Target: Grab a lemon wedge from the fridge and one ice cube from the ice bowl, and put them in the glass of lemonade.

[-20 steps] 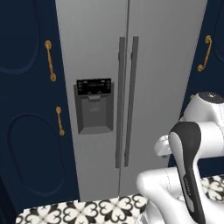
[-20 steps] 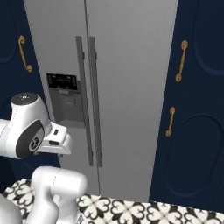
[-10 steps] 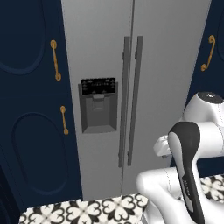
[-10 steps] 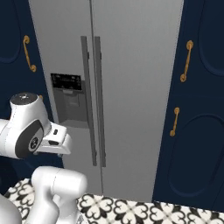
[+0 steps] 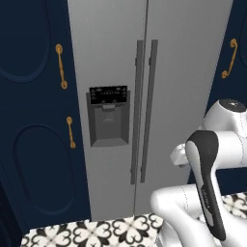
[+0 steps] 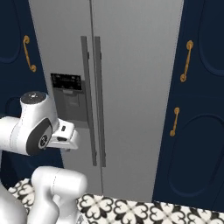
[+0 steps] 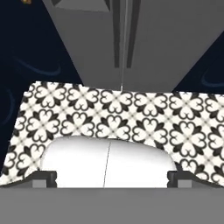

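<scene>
Fridge (image 5: 144, 72) fills about as much of both base views as a moment ago, so I read my base as not having rolled closer; doors remain shut, nothing fetched yet. Nearest me, the arm stays folded low over the patterned floor (image 7: 131, 113), gripper (image 7: 111, 177) pointing down, fingers spread wide and empty. Beyond, its twin handles (image 6: 92, 100) stand straight ahead between navy cabinets (image 6: 197, 109).

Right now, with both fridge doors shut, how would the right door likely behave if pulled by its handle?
The fridge door is tall and wide, so probably heavy. It likely swings stiffly outward. Its long dark handle looks smooth, perhaps slippery.
</scene>
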Motion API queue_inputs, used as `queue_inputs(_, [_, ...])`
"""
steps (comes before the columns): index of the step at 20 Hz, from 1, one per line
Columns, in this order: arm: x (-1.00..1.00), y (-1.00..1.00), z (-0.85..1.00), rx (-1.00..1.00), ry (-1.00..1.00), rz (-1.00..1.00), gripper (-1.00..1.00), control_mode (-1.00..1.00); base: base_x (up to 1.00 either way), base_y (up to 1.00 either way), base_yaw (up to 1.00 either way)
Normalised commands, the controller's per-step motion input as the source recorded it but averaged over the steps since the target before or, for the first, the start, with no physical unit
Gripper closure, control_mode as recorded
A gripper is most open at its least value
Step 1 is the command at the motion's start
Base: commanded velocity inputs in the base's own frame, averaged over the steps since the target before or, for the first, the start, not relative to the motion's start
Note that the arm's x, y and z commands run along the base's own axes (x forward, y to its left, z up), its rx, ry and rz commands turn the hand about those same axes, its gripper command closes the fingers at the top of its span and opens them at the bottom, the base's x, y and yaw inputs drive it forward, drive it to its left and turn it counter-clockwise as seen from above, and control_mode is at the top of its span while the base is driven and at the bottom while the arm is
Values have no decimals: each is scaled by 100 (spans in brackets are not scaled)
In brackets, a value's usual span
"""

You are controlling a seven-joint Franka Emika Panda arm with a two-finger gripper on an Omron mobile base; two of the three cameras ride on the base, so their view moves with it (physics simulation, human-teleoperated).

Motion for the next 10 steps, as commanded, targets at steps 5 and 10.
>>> queue_inputs(5, [83,-23,0,2,-23,0,-100,-100,0,0,0])
queue_inputs(10, [64,-1,-1,0,-45,0,-100,-100,0,0,0])
